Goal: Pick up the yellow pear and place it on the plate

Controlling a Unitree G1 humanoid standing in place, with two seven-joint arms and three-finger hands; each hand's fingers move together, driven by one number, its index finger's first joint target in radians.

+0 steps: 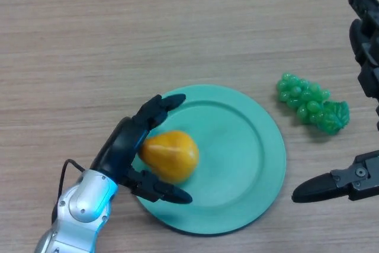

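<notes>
The yellow pear [170,156] lies on the left part of the teal plate [243,146]. My left hand [121,149] is at the plate's left edge with its palm against the pear's left side. Its fingers [159,109] reach out above the pear and its thumb [164,192] below it, both fairly straight and a little apart from the fruit. My right hand [361,179] shows at the right edge of the view, open and empty, away from the plate.
A bunch of green grapes [311,103] lies on the wooden table [118,39] to the right of the plate, between the plate and my right hand.
</notes>
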